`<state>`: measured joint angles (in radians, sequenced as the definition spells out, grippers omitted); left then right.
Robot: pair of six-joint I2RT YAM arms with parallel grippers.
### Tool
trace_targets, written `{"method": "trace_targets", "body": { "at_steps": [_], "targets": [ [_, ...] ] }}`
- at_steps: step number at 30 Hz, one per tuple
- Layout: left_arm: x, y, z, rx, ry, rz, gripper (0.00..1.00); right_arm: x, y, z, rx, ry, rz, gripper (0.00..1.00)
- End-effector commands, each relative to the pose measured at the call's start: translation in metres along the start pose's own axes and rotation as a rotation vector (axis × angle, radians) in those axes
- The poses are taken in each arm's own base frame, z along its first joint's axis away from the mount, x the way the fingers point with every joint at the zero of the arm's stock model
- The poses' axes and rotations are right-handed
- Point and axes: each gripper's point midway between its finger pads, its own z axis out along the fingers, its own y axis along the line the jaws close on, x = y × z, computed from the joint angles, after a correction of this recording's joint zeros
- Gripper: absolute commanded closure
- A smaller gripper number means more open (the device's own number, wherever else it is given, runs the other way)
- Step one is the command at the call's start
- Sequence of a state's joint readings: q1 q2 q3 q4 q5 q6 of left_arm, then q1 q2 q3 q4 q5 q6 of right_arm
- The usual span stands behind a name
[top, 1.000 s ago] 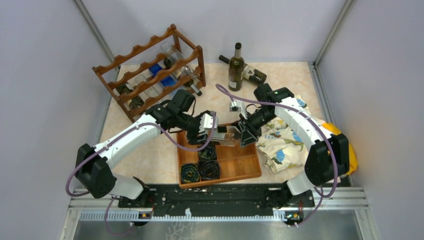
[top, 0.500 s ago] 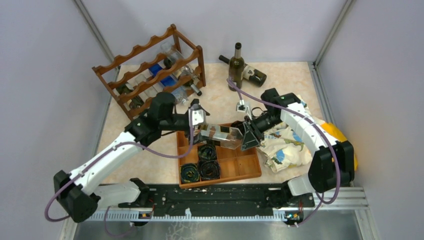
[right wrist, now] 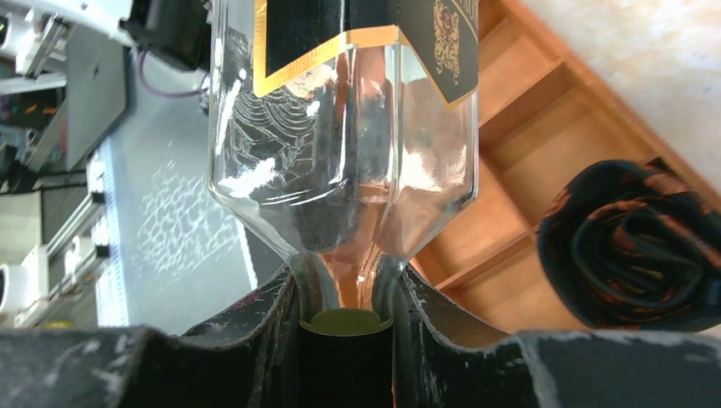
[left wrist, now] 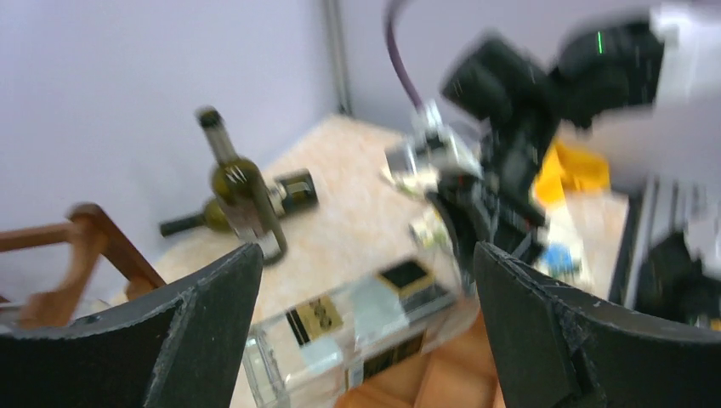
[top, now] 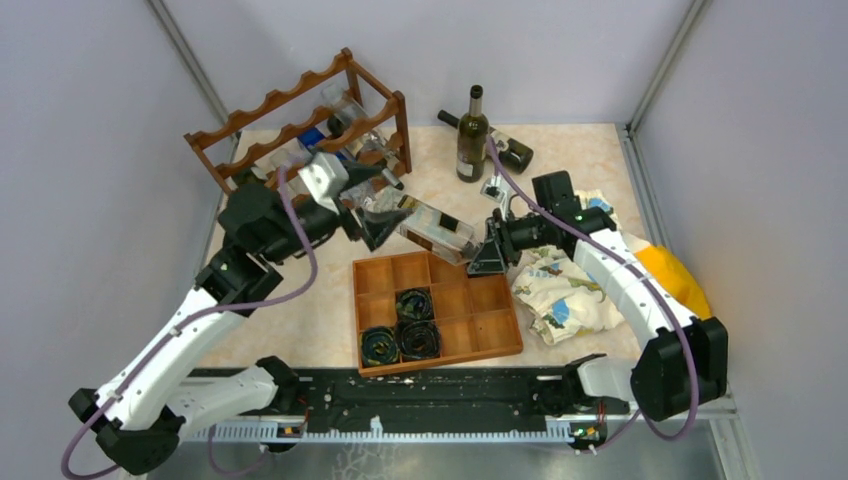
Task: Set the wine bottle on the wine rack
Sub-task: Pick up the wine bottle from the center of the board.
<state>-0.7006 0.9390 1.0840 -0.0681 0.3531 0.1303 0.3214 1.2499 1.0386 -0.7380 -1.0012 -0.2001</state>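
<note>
Now, wine bottle (top: 425,226), neck tight within right pincer (right wrist: 344,308), base just before wide-apart left pincer (left wrist: 364,259).

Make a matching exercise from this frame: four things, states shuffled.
Things:
1. clear bottle
2. left end effector
3. wine rack
4. compartment tray

States:
A. other bottles lying in its tiers
B. holds dark fabric rolls
C. jaws wide open
D. neck clamped in the right end effector

Pairs: 1-D, 2-C, 3-A, 4-B
</note>
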Motion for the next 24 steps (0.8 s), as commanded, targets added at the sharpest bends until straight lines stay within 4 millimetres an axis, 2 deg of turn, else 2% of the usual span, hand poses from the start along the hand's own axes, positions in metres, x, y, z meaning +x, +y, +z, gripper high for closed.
{"method": "trace_targets", "body": {
  "at_steps": [1, 8, 13, 21, 24],
  "targets": [
    [-0.082, 0.038, -0.008, -0.228, -0.188, -0.179, 0.01, -0.069, 0.016, 0.004, -0.012, -0.200, -0.210, 1.00],
    [-0.103, 0.060, -0.001, -0.318, -0.172, -0.209, 0.01, -0.103, 0.005, 0.026, 0.081, -0.305, -0.231, 1.00],
    [-0.109, 0.066, 0.002, -0.328, -0.181, -0.195, 0.01, -0.116, 0.001, 0.051, 0.086, -0.319, -0.197, 1.00],
    [-0.107, 0.069, -0.005, -0.358, -0.200, -0.162, 0.01, -0.134, -0.020, 0.073, 0.138, -0.359, -0.182, 1.00],
    [-0.102, 0.078, -0.011, -0.416, -0.205, -0.144, 0.01, -0.142, -0.029, 0.080, 0.147, -0.371, -0.184, 1.00]
  ]
}}
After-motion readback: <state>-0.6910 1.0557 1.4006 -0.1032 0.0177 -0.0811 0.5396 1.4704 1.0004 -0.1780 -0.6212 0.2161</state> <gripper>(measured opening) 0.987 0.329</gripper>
